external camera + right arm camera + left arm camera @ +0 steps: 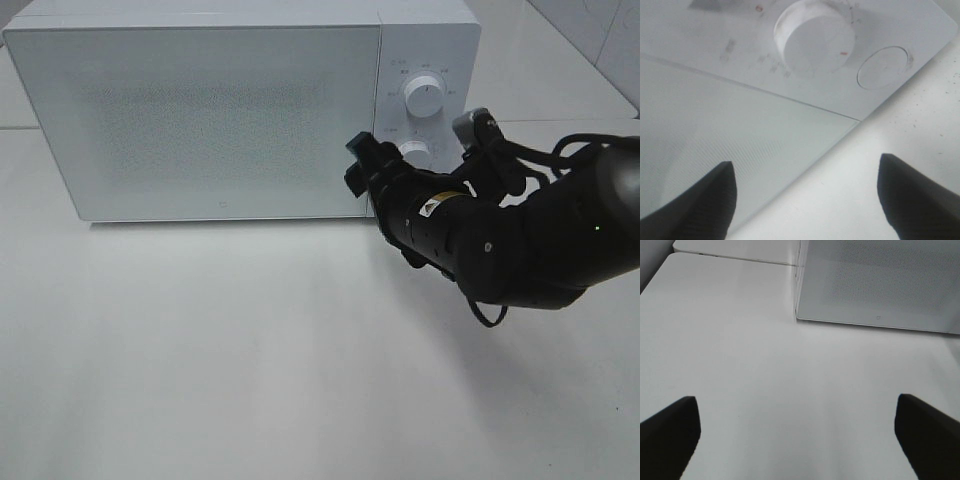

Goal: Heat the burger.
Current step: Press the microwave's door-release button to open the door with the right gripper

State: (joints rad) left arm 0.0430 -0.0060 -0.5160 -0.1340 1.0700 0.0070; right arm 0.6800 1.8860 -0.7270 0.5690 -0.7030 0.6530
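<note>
The burger is not in view in any frame. A white microwave [200,110] stands at the back of the table with its door shut; it also shows in the left wrist view [880,280]. My right gripper [358,165] is open and empty, close in front of the door's lower right corner, just left of the lower knob [418,153]. In the right wrist view the gripper [805,200] faces the door [715,130], the knob [815,37] and a round button [883,67]. My left gripper [797,440] is open and empty above the bare table, left of the microwave.
The white table [250,350] stretches in front of the microwave. An upper knob [425,95] sits on the control panel. My right arm's black body and cables [520,240] lie across the right side. A seam to another white surface [735,257] runs behind.
</note>
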